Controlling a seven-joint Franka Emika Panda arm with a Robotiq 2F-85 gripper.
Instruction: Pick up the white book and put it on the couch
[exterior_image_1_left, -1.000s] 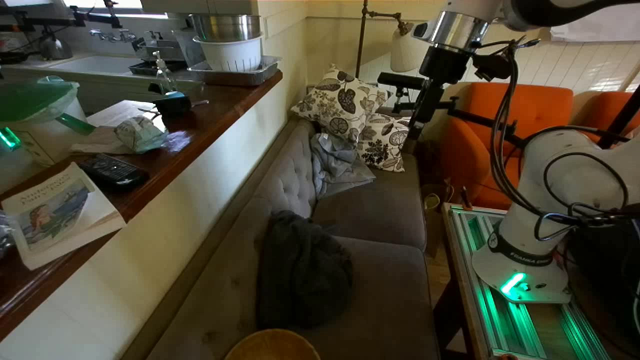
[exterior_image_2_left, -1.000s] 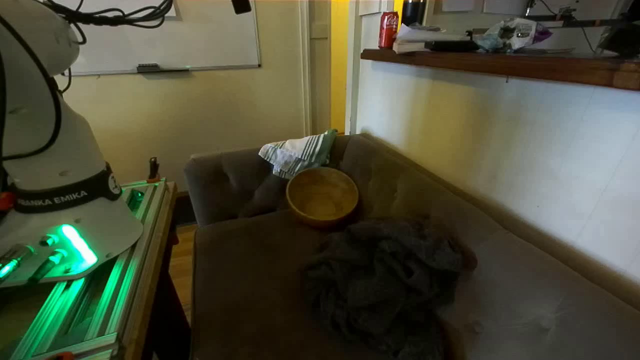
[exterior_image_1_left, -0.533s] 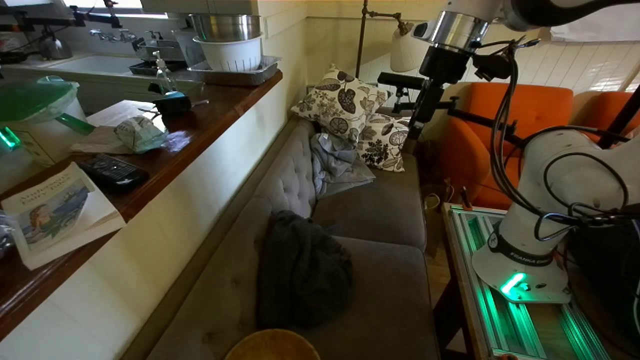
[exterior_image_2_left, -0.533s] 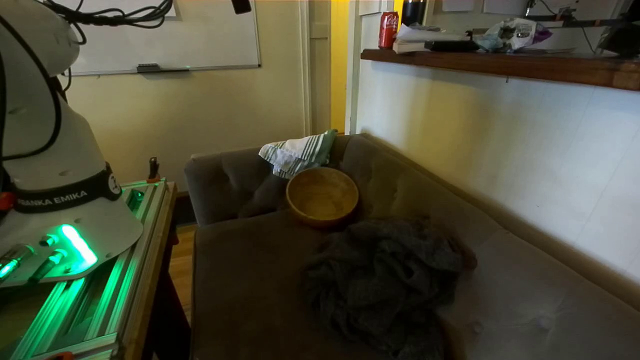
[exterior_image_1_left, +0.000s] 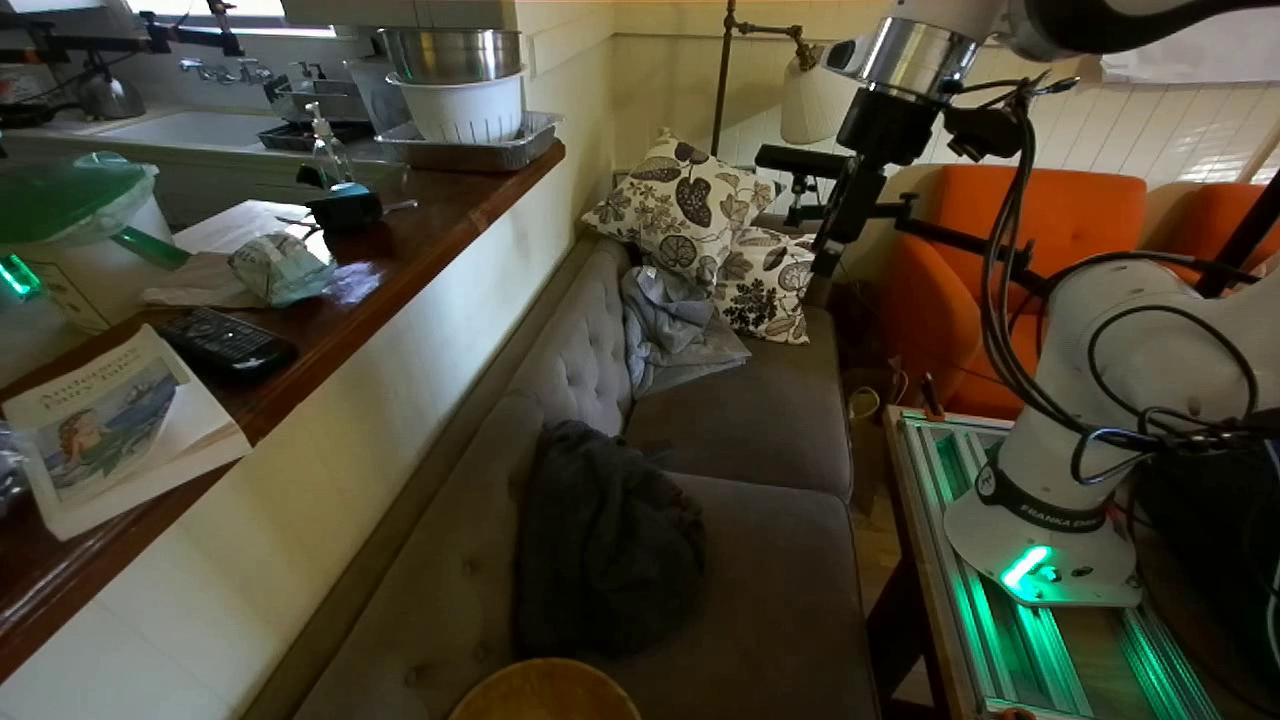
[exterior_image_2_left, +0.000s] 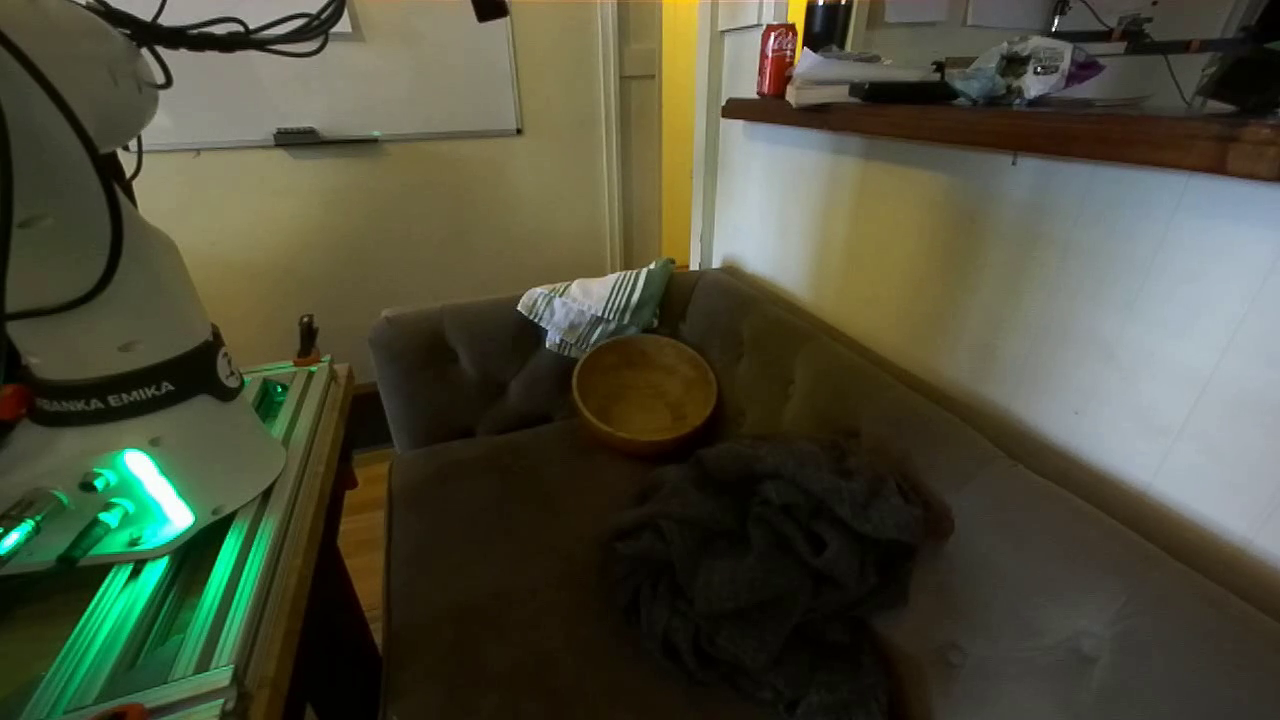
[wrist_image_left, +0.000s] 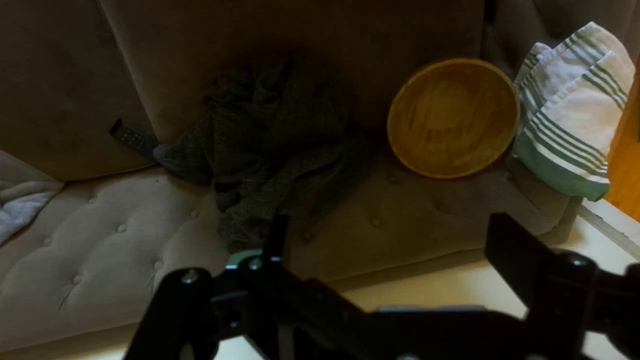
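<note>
Step judged pre-grasp: gripper (wrist_image_left: 389, 225) wide, empty. White book (exterior_image_1_left: 122, 432) lies at counter edge (exterior_image_1_left: 425, 250) facing couch (exterior_image_1_left: 755, 420); next likely calls for reaching that edge.

Couch (exterior_image_1_left: 760, 420) is grey-brown from where I'm standing, white book (exterior_image_1_left: 125, 430) has a bluish-brown pic. Pillows (exterior_image_1_left: 690, 205) r off-white w/ dk brown plant print, towel (wrist_image_left: 575, 110) white w/ green stripes. 1 cloth (exterior_image_2_left: 770, 560) dk grey, bowl (wrist_image_left: 450, 115) yellowish-brown, chair (exterior_image_1_left: 1045, 215) bright orange, counter (exterior_image_1_left: 450, 200) reddish-brown imo.

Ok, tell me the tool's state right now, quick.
Tool: open and holding nothing, as the wrist view shows; the white book lies on the counter.
</note>
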